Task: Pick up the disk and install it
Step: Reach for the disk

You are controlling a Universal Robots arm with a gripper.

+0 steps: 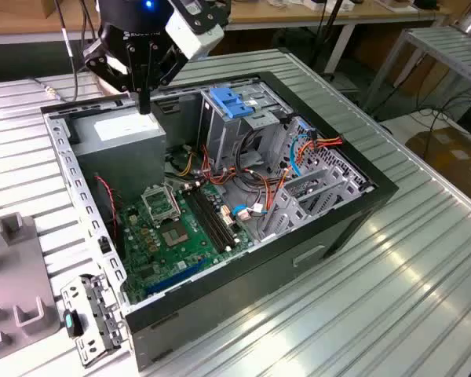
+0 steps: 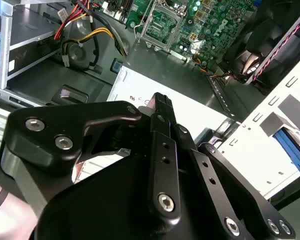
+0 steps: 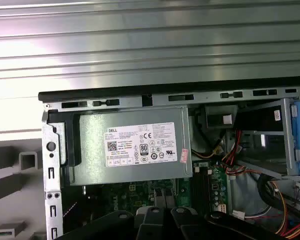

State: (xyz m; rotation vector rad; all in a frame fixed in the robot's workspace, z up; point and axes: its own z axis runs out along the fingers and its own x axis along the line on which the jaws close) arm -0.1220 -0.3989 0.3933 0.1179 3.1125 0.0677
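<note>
The open computer case point(image 1: 298, 253) lies on the ribbed surface point(image 1: 424, 298). It holds one green motherboard point(image 1: 169, 228), one grey power-supply box point(image 1: 129, 137), one metal cage point(image 1: 220, 137) topped by a blue latch point(image 1: 231, 100), and loose cables. The disk point(image 1: 297, 141) appears to stand on edge in a grey holder outside the case, its blue bracket showing. One loose metal bracket point(image 1: 94, 314) lies outside, near left. The gripper point(image 1: 145, 107) hangs at the far-left corner over the power-supply box, fingers pressed together, holding nothing.

Exterior view looks obliquely down on the computer case point(image 1: 298, 253); both wrist views (close, past the tool point(image 2: 161, 100)) share its power supply point(image 3: 130, 145).
</note>
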